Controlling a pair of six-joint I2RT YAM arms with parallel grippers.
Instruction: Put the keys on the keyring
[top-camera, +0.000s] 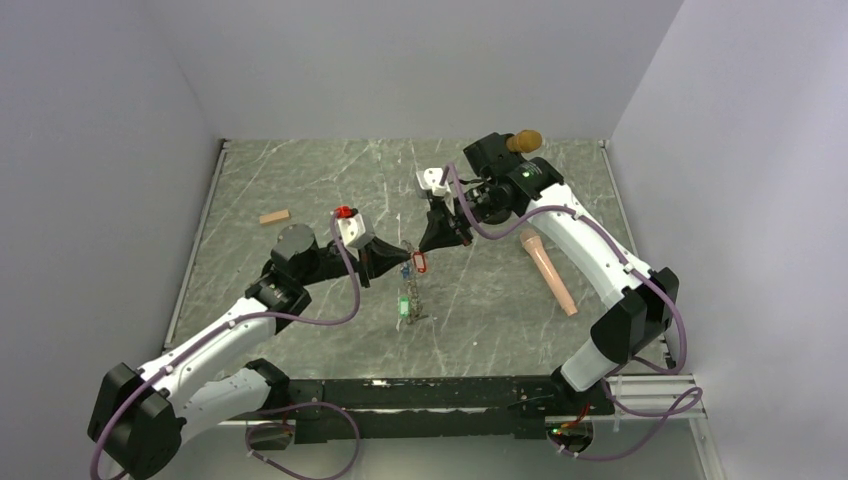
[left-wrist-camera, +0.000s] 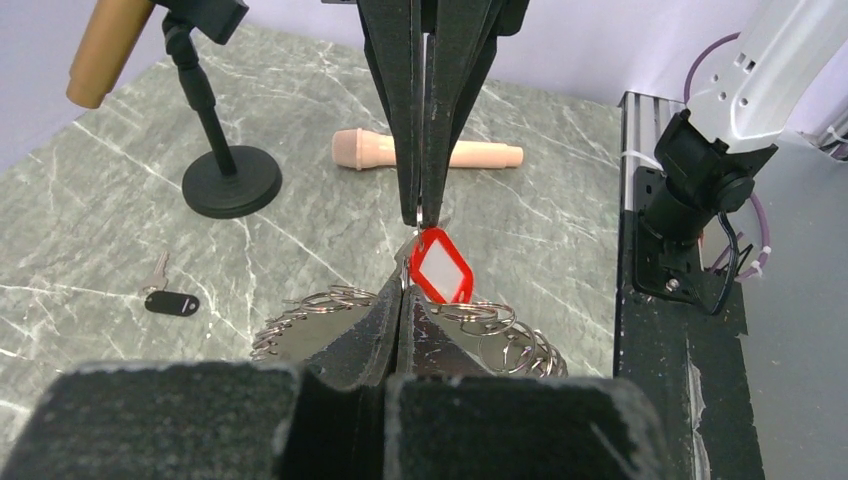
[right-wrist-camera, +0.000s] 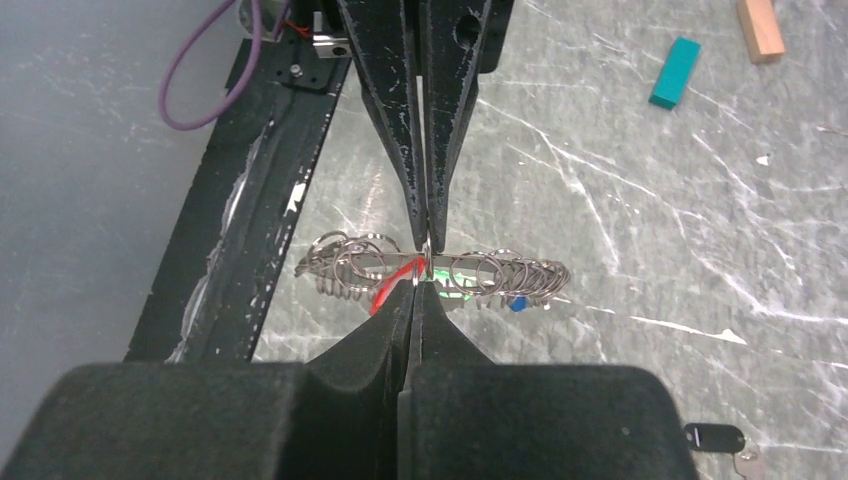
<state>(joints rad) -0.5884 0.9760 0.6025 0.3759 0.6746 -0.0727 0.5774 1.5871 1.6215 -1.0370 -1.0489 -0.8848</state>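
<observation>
- The left tool (left-wrist-camera: 400, 300) is clenched on the keyring (right-wrist-camera: 350, 262), which hangs in the air above the table (left-wrist-camera: 540, 220) with its coils sagging to either side of the pinch. The thin wire could slide or twist between the pads, and that would turn the ring's opening away from the key.
- The right tool (left-wrist-camera: 424, 215) is clenched on the red key (left-wrist-camera: 440, 268), gripping the metal just above the tag, tip to tip with the left tool. The two tools almost touch, so a small misjudged push could knock them together.
- The hold on the red key looks slight. If the key catches on a coil while either tool pulls, it could pop free and drop to the table.
- I cannot tell whether the red key is already threaded onto the ring, because the tools hide the joint. Releasing it too soon could let it fall off.
- The green key (right-wrist-camera: 452, 293) and blue key (right-wrist-camera: 517, 303) sit among the coils near the pinch. They could swing into the way or snag the red tag.
- If the left tool loosens, the whole ring and its keys fall.
- A black key (left-wrist-camera: 170, 302) lies on the table, well apart from the ring, so I judge the task unfinished.
</observation>
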